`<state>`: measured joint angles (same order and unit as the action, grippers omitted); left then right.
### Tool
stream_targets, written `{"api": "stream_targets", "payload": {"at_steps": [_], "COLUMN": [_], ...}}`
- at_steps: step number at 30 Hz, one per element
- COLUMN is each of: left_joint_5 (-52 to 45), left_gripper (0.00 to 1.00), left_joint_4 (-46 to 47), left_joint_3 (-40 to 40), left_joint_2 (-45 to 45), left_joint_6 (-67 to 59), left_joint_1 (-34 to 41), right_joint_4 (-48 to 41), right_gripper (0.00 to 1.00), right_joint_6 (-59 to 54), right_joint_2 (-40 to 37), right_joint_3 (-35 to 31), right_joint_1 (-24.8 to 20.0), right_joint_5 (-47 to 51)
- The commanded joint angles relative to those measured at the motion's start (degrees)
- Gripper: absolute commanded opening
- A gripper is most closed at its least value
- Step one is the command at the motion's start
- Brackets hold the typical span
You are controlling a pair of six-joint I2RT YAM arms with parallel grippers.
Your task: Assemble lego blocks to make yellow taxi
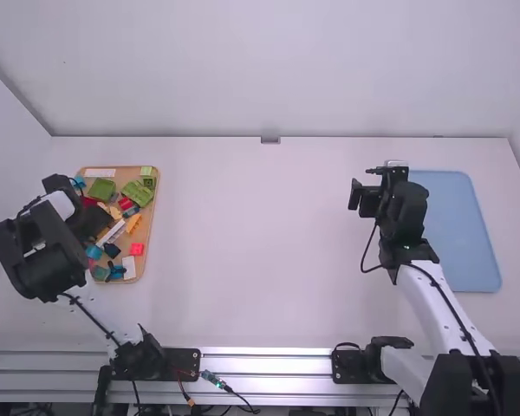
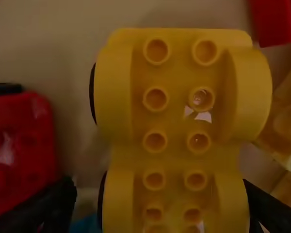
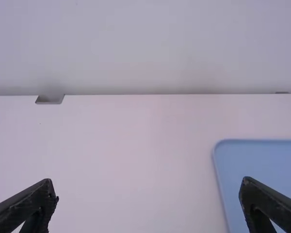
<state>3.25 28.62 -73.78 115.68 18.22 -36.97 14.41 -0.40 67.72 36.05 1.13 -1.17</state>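
Note:
Over the wooden tray of blocks at the left, my left gripper (image 1: 94, 218) hangs low in the high view. In the left wrist view a yellow car-like block (image 2: 177, 121) with round studs and dark edges along one side lies between the fingers of the left gripper (image 2: 160, 206). The gripper is open, with a gap between one finger and the block. At the right, my right gripper (image 1: 365, 195) is above the table near the blue tray; in the right wrist view the right gripper (image 3: 148, 194) is open with nothing between its fingers.
The wooden tray (image 1: 153, 208) also holds green blocks (image 1: 139, 193), a pink block (image 1: 136, 249) and other loose pieces. Red blocks (image 2: 19, 150) flank the yellow one in the left wrist view. A blue tray (image 1: 468, 234) lies behind and beside the right arm.

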Motion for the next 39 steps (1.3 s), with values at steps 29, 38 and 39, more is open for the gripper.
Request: {"api": "stream_targets", "payload": {"at_steps": [29, 38, 39], "left_joint_5": [-3.93, -3.89, -3.87], "left_gripper": [0.02, 0.02, 0.02], "left_joint_4": [4.27, 1.87, 0.89], "left_joint_3": [-7.30, -1.31, -0.15], "left_joint_2": [-6.27, -16.96, -17.94], "left_joint_6": [-1.97, -7.67, -8.39], "left_joint_1": [-0.15, 10.60, 12.83], "right_joint_4": [-0.02, -0.07, -0.07], "right_gripper": [0.99, 0.99, 0.99], "right_joint_6": [0.17, 0.17, 0.17], "right_joint_2": [0.27, 0.27, 0.27], "right_joint_3": [1.11, 1.11, 1.11], "right_joint_1": [0.11, 0.33, 0.48], "right_joint_5": [-0.11, -0.26, -0.24]}}
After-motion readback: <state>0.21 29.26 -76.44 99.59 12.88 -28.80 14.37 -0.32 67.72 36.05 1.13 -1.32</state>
